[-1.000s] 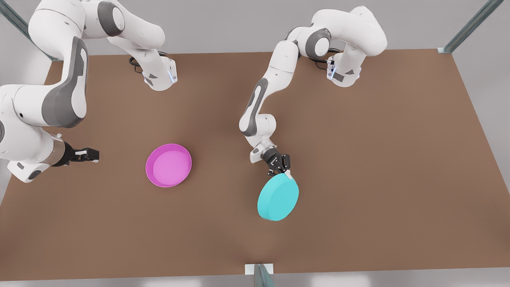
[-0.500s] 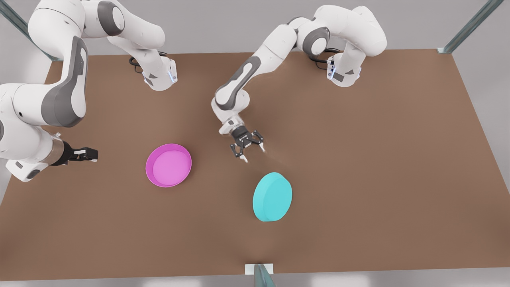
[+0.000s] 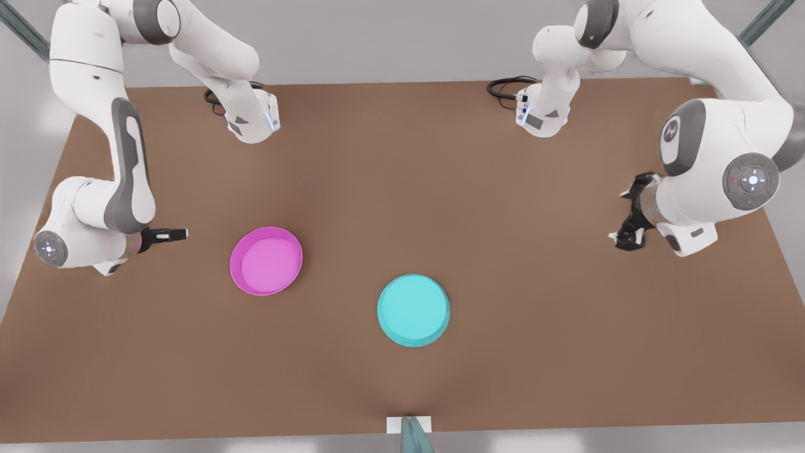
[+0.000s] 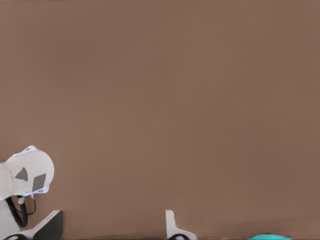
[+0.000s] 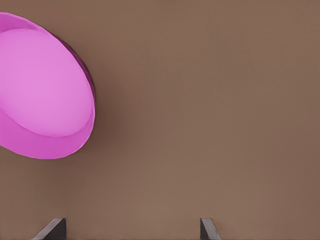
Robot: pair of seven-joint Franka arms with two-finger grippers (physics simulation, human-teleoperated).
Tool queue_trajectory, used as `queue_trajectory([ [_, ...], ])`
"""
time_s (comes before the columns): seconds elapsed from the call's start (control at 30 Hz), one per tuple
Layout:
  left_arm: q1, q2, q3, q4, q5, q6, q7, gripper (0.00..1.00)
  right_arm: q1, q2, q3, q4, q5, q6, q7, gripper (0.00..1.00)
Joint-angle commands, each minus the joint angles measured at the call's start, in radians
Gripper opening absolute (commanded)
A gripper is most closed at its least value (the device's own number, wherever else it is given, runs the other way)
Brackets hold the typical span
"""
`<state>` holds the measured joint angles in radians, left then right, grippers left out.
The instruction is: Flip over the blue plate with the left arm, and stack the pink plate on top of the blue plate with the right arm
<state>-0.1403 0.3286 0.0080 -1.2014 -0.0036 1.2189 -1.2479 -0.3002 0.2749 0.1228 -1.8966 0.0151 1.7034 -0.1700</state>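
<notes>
The blue plate (image 3: 413, 309) lies flat on the brown table (image 3: 534, 352) near the front middle, its smooth flat face up, with nothing touching it. A sliver of the blue plate (image 4: 270, 237) shows in the left wrist view. My left gripper (image 3: 619, 215) hovers open and empty far off at the front view's right; its fingertips (image 4: 172, 226) stand wide apart. The pink plate (image 3: 266, 260) rests hollow side up at the front view's left. My right gripper (image 3: 173, 234) is open just beside it, farther left, and the pink plate (image 5: 42, 90) lies ahead of its fingertips (image 5: 207, 227).
Both arm bases (image 3: 251, 119) (image 3: 541, 113) stand at the table's far edge, with a black cable (image 3: 503, 85) beside each. A base (image 4: 27, 175) also appears in the left wrist view. A metal post (image 3: 409, 434) stands at the near edge.
The left gripper let go of the tilted blue plate, which settled flat. That arm swung far to the front view's right. The right arm changed posture, and its gripper edged toward the pink plate.
</notes>
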Motion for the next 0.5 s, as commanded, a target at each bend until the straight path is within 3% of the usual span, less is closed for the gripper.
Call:
queue_trajectory([
  [0.0,0.094,-0.141,-0.131,-0.242,0.067,0.330,1.234,1.00,0.010,-0.052,0.001,-0.130,0.066,0.384,-0.023,1.00],
  [0.17,0.096,-0.140,-0.128,-0.221,0.056,0.226,1.213,1.00,0.012,-0.049,0.006,-0.294,0.226,0.624,-0.009,1.00],
  [0.33,0.097,-0.140,-0.131,-0.159,-0.024,0.172,1.234,1.00,0.087,-0.007,0.008,-0.358,0.385,0.726,-0.002,1.00],
  [0.47,0.096,-0.141,-0.126,-0.145,-0.015,0.140,1.226,1.00,0.108,0.021,0.009,-0.384,0.391,0.794,-0.002,1.00],
])
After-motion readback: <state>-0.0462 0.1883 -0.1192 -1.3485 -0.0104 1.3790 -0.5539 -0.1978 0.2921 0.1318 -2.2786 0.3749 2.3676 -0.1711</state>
